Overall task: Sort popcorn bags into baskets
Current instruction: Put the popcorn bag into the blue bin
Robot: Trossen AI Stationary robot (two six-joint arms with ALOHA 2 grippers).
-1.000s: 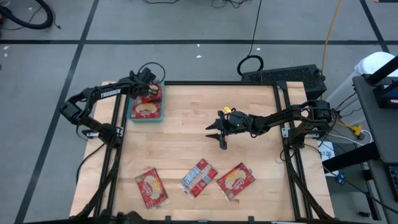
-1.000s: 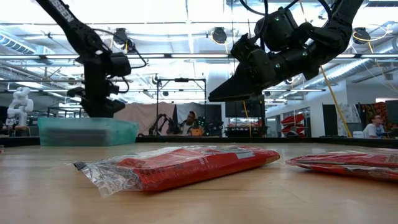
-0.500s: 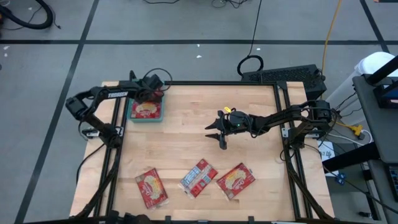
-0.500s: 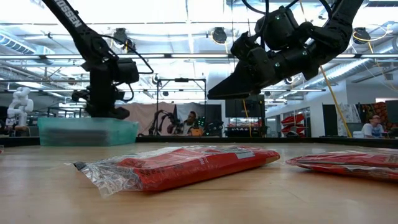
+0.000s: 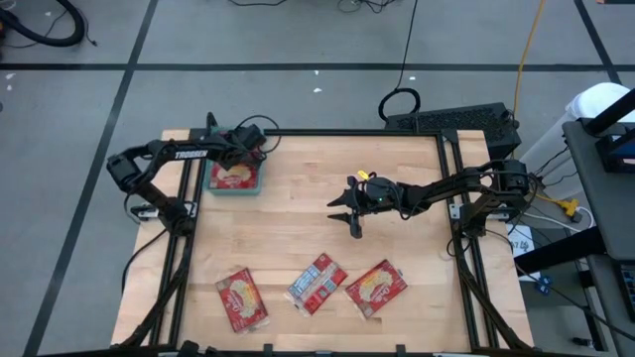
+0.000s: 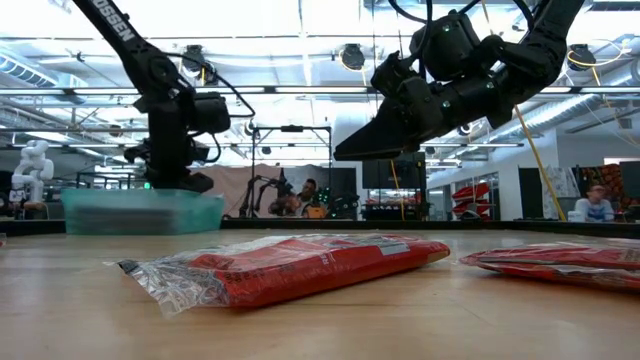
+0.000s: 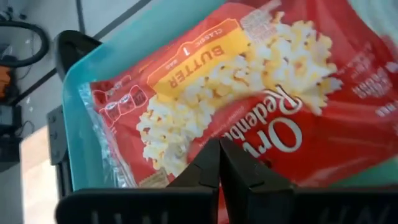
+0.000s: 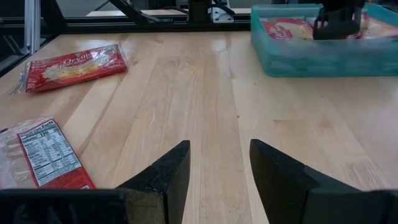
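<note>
Red popcorn bag [image 7: 249, 106] in teal basket [image 5: 230, 188] | left tool [image 7: 219, 163] pinched empty just above | right tool [image 8: 217, 171] part open mid-table

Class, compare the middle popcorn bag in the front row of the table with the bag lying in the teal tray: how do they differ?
The middle bag shows its silvery white-and-blue face; the tray bag shows its red front with the popcorn picture. The middle bag lies loose on the wooden table; the tray bag lies inside the teal tray, under the shut left gripper. Both are flat rectangular packets.
</note>
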